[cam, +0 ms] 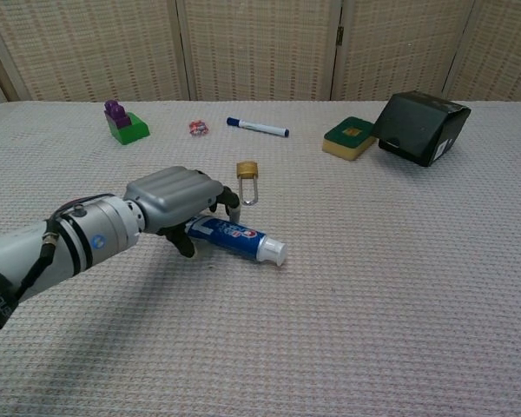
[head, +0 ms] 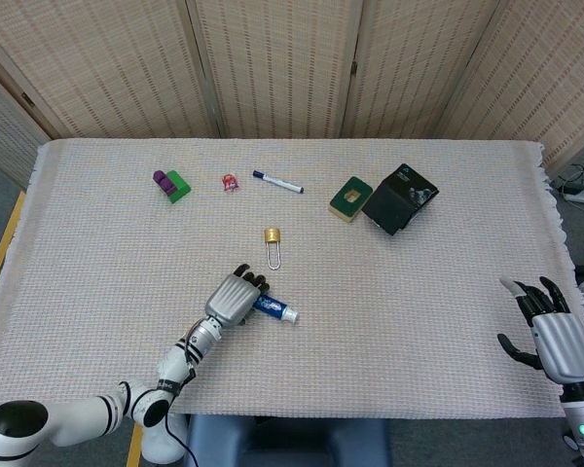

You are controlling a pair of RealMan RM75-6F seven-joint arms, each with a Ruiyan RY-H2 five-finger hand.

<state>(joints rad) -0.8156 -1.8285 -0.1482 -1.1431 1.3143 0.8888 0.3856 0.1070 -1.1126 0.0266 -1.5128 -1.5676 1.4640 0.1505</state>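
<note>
A blue and white toothpaste tube [head: 275,308] [cam: 239,237] lies on the cloth-covered table near the front middle, its white cap pointing right. My left hand [head: 236,299] [cam: 175,201] lies over the tube's tail end, fingers curved down on the far side and thumb on the near side. The tube still rests flat, and the tail is hidden under the hand. My right hand [head: 550,336] hovers at the table's front right corner with fingers spread, holding nothing; it shows only in the head view.
A brass padlock [head: 273,241] [cam: 248,178] lies just beyond the left hand. Along the back are a green and purple block [head: 172,184], a small red item [head: 230,181], a blue marker [head: 277,182], a green pad [head: 350,198] and a black box [head: 400,198].
</note>
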